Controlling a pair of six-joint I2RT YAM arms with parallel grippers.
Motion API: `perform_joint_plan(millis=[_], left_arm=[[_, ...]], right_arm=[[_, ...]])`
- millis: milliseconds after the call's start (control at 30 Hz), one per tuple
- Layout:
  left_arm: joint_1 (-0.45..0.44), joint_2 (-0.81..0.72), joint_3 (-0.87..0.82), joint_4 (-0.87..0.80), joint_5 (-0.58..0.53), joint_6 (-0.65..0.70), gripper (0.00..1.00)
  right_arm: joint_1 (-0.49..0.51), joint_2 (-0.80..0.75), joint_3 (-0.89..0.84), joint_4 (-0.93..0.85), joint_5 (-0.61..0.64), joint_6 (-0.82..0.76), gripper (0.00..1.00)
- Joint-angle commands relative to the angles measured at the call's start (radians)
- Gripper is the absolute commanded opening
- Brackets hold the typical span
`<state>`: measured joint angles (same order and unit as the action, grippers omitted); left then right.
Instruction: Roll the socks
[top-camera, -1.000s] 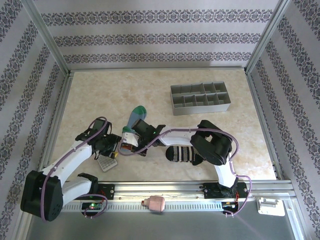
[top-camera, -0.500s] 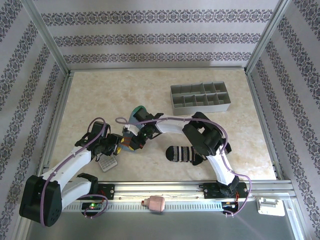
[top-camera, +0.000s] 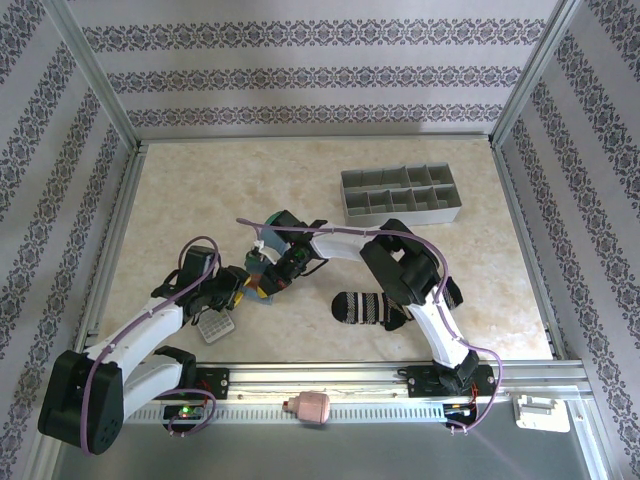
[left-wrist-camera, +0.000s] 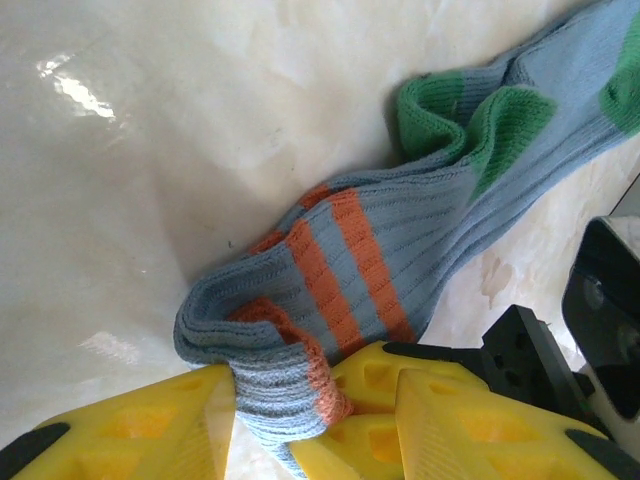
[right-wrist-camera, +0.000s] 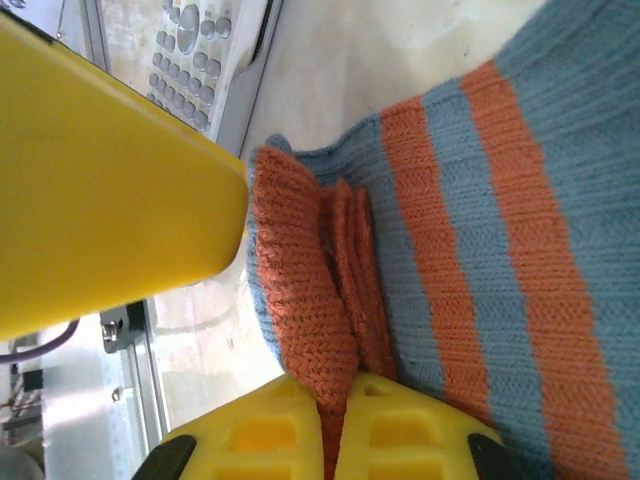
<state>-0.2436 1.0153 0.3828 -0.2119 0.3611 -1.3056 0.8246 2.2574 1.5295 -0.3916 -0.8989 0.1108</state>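
While only the right gripper bites the orange cuff (right-wrist-camera: 300, 270), the roll is at its most fragile. The left gripper (left-wrist-camera: 285, 385) is about half open around the cuff's blue-grey rim, its yellow fingers not yet closed on the bunched cloth. The right gripper (right-wrist-camera: 335, 405) is pinched tight, with a fold of orange knit squeezed between its two pads. The blue-grey sock (left-wrist-camera: 360, 250) lies on the table (top-camera: 180, 200) left of centre, its cuff lifted between the arms and its green toe (left-wrist-camera: 470, 110) crumpled on the far side. The black-and-white sock (top-camera: 360, 307) sits well apart, near the right arm's lower links.

Trouble would likely come from crowding: the two sets of fingers are just beside each other, so a turn of either wrist could knock them together or tug the cuff out of the right gripper's hold. A pull instead of a roll would merely drag the sock — nothing pins the toe. The calculator (top-camera: 214, 326) lies close under the left wrist and could be nudged.
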Motion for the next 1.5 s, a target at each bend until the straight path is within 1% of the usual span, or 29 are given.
perform_joint_plan(millis=[0,100,133,233,300,400,633,700,800,833,867,933,967,1000,1033,1067,1167,1200,1233,1300,1333,1367,1400,1433,1467], left_arm=[[-0.017,-0.014,-0.016,0.009,-0.025,0.049,0.46],[-0.024,-0.049,-0.028,-0.005,-0.051,0.036,0.52],[-0.024,-0.054,-0.032,-0.004,-0.054,0.030,0.52],[-0.027,-0.045,-0.036,-0.004,-0.059,0.012,0.53],[-0.029,-0.028,-0.052,0.041,-0.053,-0.006,0.53],[-0.029,0.019,-0.071,0.135,-0.042,-0.035,0.52],[-0.045,0.136,-0.043,0.182,-0.058,-0.039,0.49],[-0.046,0.176,-0.043,0.198,-0.067,-0.043,0.43],[-0.046,0.223,-0.044,0.191,-0.084,-0.076,0.29],[-0.047,0.234,-0.042,0.184,-0.086,-0.084,0.26],[-0.047,0.246,-0.037,0.172,-0.084,-0.089,0.22],[-0.048,0.261,-0.015,0.126,-0.084,-0.093,0.19],[-0.051,0.265,-0.004,0.102,-0.083,-0.092,0.15],[-0.051,0.268,0.009,0.077,-0.084,-0.090,0.10],[-0.051,0.270,0.020,0.052,-0.084,-0.092,0.07],[-0.050,0.274,0.034,0.022,-0.082,-0.093,0.01],[-0.050,0.299,0.088,-0.096,-0.065,-0.092,0.00],[-0.051,0.314,0.107,-0.136,-0.050,-0.089,0.00],[-0.051,0.332,0.128,-0.182,-0.040,-0.086,0.00],[-0.050,0.376,0.175,-0.271,-0.019,-0.067,0.00],[-0.052,0.391,0.192,-0.298,-0.016,-0.062,0.00],[-0.052,0.397,0.203,-0.309,-0.016,-0.063,0.00],[-0.052,0.401,0.212,-0.319,-0.019,-0.063,0.00],[-0.052,0.403,0.223,-0.329,-0.022,-0.066,0.00],[-0.054,0.407,0.231,-0.336,-0.023,-0.067,0.00]], right_arm=[[-0.015,0.086,-0.010,-0.098,0.069,0.042,0.00],[-0.023,0.101,0.001,-0.107,0.063,0.059,0.00],[-0.025,0.105,0.003,-0.108,0.064,0.073,0.00],[-0.035,0.122,0.016,-0.118,0.045,0.091,0.00],[-0.035,0.127,0.021,-0.119,0.038,0.094,0.00],[-0.038,0.133,0.027,-0.122,0.033,0.101,0.00],[-0.052,0.154,0.038,-0.118,0.005,0.152,0.00],[-0.053,0.149,0.036,-0.111,0.004,0.151,0.00],[-0.051,0.142,0.031,-0.105,0.005,0.142,0.00],[-0.050,0.138,0.032,-0.106,0.009,0.133,0.00],[-0.048,0.134,0.030,-0.107,0.013,0.123,0.00],[-0.044,0.125,0.027,-0.111,0.019,0.099,0.00],[-0.042,0.120,0.026,-0.116,0.025,0.086,0.00],[-0.039,0.112,0.025,-0.120,0.037,0.071,0.02],[-0.036,0.102,0.023,-0.122,0.047,0.055,0.06],[-0.032,0.084,0.015,-0.120,0.063,0.032,0.12],[-0.020,-0.026,-0.067,-0.039,0.137,-0.055,0.31],[-0.014,-0.089,-0.126,0.027,0.172,-0.087,0.36],[-0.008,-0.133,-0.182,0.098,0.195,-0.109,0.38],[0.012,-0.306,-0.378,0.337,0.305,-0.179,0.43],[0.027,-0.383,-0.479,0.454,0.382,-0.226,0.48],[0.048,-0.449,-0.568,0.536,0.462,-0.270,0.53],[0.073,-0.504,-0.637,0.633,0.559,-0.327,0.62],[0.102,-0.533,-0.682,0.694,0.638,-0.385,0.68],[0.127,-0.551,-0.694,0.698,0.697,-0.451,0.69]])
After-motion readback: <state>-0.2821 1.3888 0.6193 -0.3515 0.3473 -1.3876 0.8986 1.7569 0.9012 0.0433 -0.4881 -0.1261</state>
